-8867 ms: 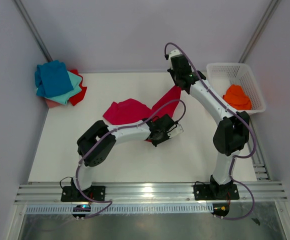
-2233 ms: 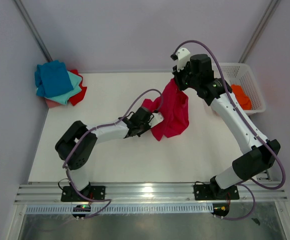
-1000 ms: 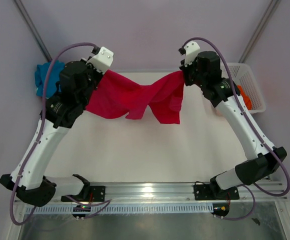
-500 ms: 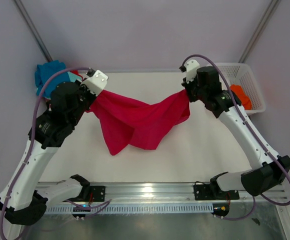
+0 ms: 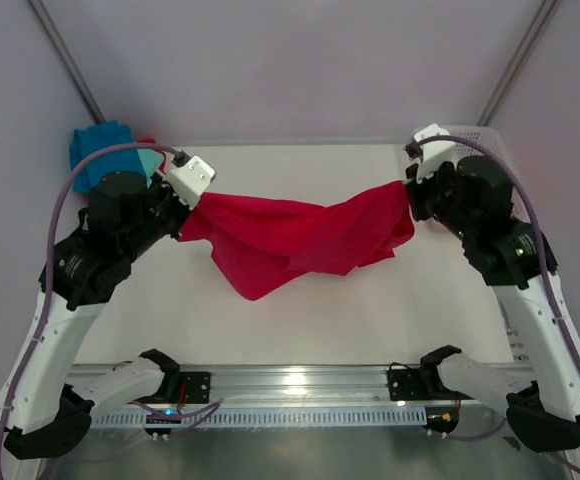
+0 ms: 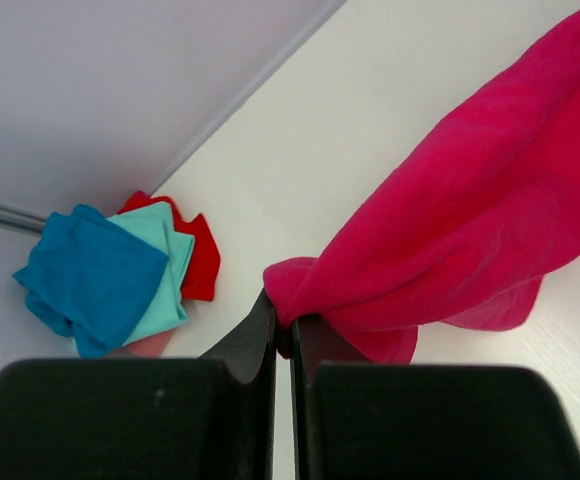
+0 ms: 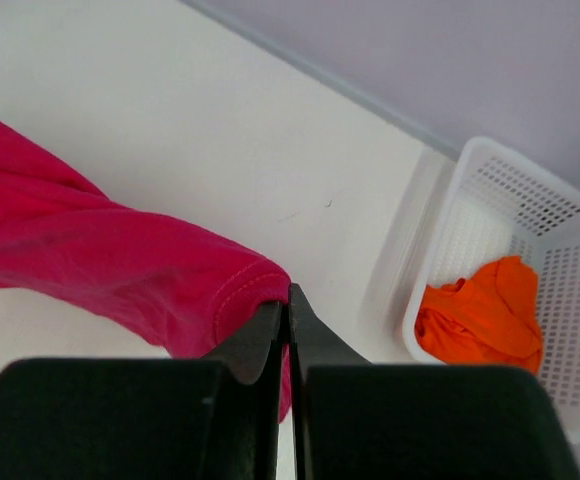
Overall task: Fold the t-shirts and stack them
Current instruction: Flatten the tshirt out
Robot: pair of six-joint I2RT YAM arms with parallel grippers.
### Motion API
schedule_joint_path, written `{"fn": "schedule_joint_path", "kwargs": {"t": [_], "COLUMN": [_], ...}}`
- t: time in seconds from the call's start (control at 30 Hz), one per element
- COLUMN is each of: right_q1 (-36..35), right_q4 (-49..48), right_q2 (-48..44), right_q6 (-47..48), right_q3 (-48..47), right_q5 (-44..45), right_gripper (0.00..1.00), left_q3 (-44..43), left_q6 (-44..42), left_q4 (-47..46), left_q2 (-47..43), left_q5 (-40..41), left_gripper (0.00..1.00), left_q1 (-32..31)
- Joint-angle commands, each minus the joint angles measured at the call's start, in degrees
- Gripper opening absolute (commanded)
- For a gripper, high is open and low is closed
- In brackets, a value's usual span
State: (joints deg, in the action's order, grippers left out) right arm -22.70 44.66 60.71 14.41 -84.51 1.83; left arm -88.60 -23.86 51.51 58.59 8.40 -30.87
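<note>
The right arm has swung farther from the left over the last half second, and the crimson t-shirt (image 5: 295, 240), which sagged in a deep V between them, now hangs in a shallower, longer swag above the table (image 5: 300, 340). The left arm rears up from its base at the near left, its wrist turned inward. The left tool (image 6: 282, 322) has its fingers pinched almost together on a bunched corner of the shirt. The right arm stands tall at the right side, forearm leaning in. The right tool (image 7: 287, 297) is clamped the same way on a stitched hem at the other end. Whether the lowest fold touches the table I cannot tell. In the far left corner a blue t-shirt (image 6: 85, 275) lies on a teal t-shirt (image 6: 167, 262) and a red t-shirt (image 6: 203, 268). An orange t-shirt (image 7: 480, 312) sits in the white basket (image 7: 570, 240).
</note>
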Motion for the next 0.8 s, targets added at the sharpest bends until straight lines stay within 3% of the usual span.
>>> {"fn": "schedule_joint_path", "kwargs": {"t": [0.0, 0.17, 0.3, 0.57, 0.77], "right_q1": [0.2, 0.2, 0.3, 1.0, 3.7], "right_q4": [-1.5, -0.5, 3.3, 12.7, 17.9], "right_q2": [-5.6, -10.0, -14.5, -23.0, -25.8], "right_q6": [2.0, 1.7, 4.2, 11.2, 12.4], "right_q3": [-1.9, -3.9, -6.9, -13.6, -15.6], "right_q5": [1.3, 1.7, -6.6, -22.9, -36.3], "right_gripper": [0.03, 0.03, 0.03, 0.03, 0.03], "left_q3": [-3.5, -2.2, -3.5, -9.8, -9.5], "left_q6": [5.0, 10.0, 9.9, 7.4, 7.6], "left_q4": [0.0, -3.2, -1.7, 5.7, 8.6], "left_q2": [-3.6, -7.7, -11.2, -19.7, -23.2], "left_q5": [-6.8, -7.3, -8.1, -17.3, -23.7], "left_gripper": [0.0, 0.0, 0.0, 0.0, 0.0], "left_q1": [1.3, 3.1, 4.0, 7.6, 10.7]}}
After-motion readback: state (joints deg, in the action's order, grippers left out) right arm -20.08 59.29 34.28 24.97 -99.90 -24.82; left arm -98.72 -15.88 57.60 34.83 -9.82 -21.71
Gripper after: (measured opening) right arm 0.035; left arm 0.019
